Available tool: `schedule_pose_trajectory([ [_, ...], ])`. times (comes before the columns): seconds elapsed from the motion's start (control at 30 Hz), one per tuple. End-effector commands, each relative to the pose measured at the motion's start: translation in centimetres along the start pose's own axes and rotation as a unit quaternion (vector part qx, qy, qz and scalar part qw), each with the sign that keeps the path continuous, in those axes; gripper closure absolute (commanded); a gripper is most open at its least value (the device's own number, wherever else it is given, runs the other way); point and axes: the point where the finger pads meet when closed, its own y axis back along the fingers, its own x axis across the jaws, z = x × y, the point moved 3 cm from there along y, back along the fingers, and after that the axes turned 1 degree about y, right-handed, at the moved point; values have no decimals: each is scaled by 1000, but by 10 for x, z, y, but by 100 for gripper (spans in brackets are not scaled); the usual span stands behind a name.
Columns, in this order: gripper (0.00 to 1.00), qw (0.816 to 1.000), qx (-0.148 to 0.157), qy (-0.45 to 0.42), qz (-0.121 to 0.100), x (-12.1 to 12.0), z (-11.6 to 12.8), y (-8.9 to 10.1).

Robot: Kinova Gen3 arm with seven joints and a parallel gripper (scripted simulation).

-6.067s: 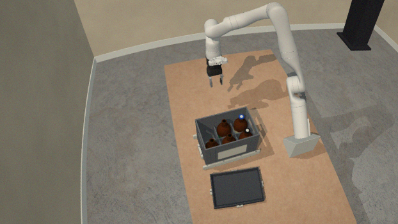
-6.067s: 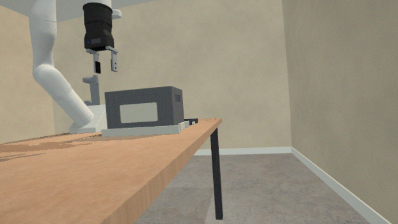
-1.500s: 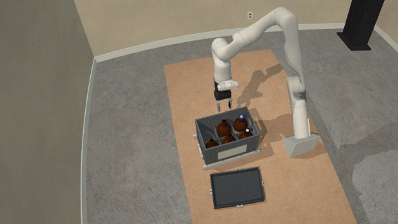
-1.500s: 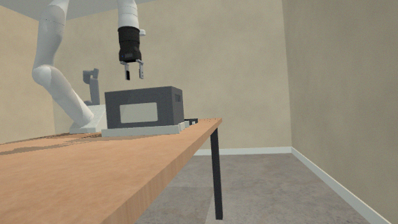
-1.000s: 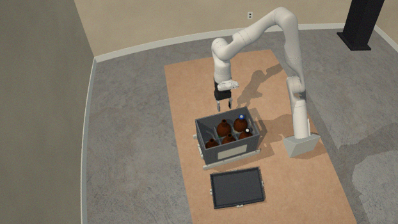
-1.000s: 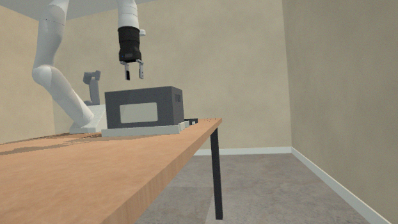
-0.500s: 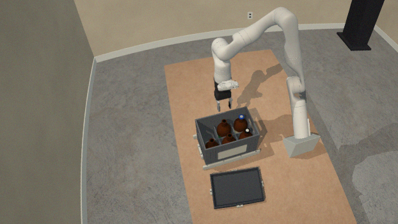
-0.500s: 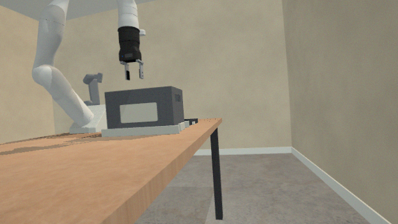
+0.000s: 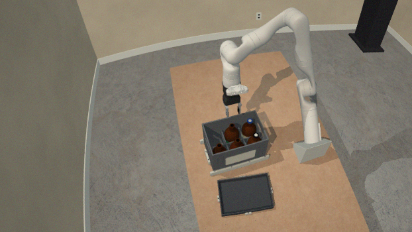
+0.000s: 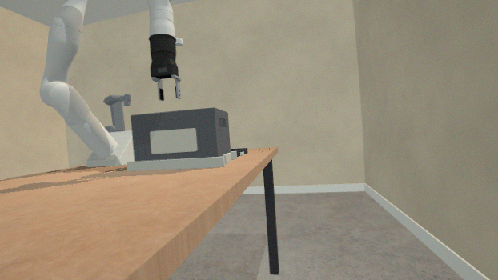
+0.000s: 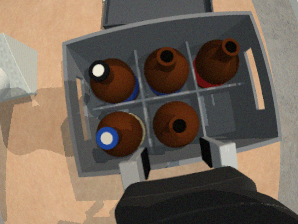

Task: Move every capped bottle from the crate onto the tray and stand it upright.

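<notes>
Your gripper [image 9: 233,112] [image 10: 170,98] [image 11: 174,153] hangs with fingers apart above the crate's [image 9: 212,162] [image 10: 176,116] [image 11: 71,100] edge, likely for clearance. Below and beside it, two capped bottles, blue [image 9: 249,128] [image 11: 125,135] and white-topped [image 9: 254,140] [image 11: 114,82], round-shouldered brown, stand in cells. Beyond the crate lies the flat, dark, rimmed tray [image 9: 219,199] [image 10: 242,150] [image 11: 155,11], bare.

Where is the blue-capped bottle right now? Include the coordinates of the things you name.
In the wrist view, the blue-capped bottle [image 9: 249,128] [image 11: 120,134] is in the crate's [image 9: 240,161] [image 10: 180,138] [image 11: 157,20] lower-left compartment, directly below the black-capped bottle [image 9: 254,140] [image 11: 113,80].

Dark grey on the rectangular, divided crate [image 9: 218,162] [image 10: 140,136] [image 11: 270,125] and the shallow rectangular tray [image 9: 246,195] [image 10: 242,150] [image 11: 157,11]. Brown for the round-shouldered bottles, white-centred blue and black on two round caps [image 9: 250,121] [image 11: 107,138]. Orange-tan, faintly mottled, across the flat bench [image 9: 195,96] [image 10: 120,208] [image 11: 25,20].
</notes>
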Motion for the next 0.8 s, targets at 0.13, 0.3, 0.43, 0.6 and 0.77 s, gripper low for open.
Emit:
schedule_pose_trajectory([
  [0.13,0,1000,3,-1,1,-3,-29,0],
  [0.3,0,1000,3,-2,1,-4,-39,0],
  [0.43,0,1000,3,-1,0,-2,-44,1],
  [0.6,0,1000,3,-1,1,-1,-60,0],
  [0.77,0,1000,3,-2,1,0,-76,0],
])
